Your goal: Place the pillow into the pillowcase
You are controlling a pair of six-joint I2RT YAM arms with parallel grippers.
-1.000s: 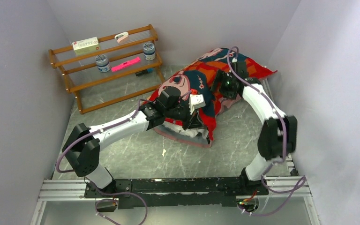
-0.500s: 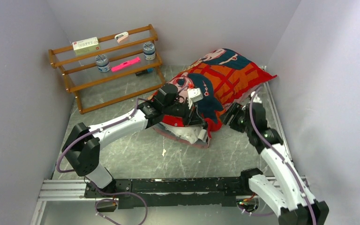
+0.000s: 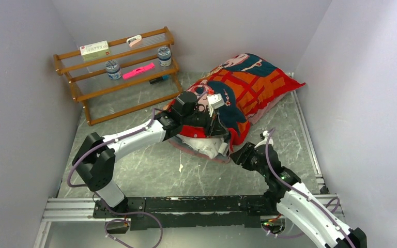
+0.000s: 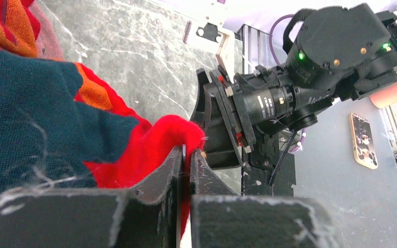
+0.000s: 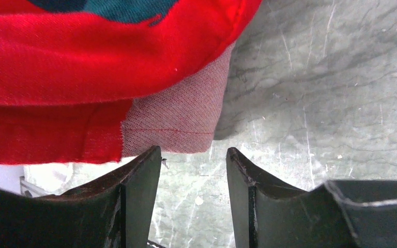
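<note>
The left gripper (image 4: pixel 187 153) was seen clamped on the red hem of the pillowcase (image 4: pixel 41 119), cloth pinched between its jaws. The jaws of the right gripper (image 5: pixel 194 155) were held apart with nothing between them, the case's pale pink corner lying just beyond their tips. The pillow (image 3: pixel 205 146) was largely sheathed, a white end showing beneath the left jaws.
</note>
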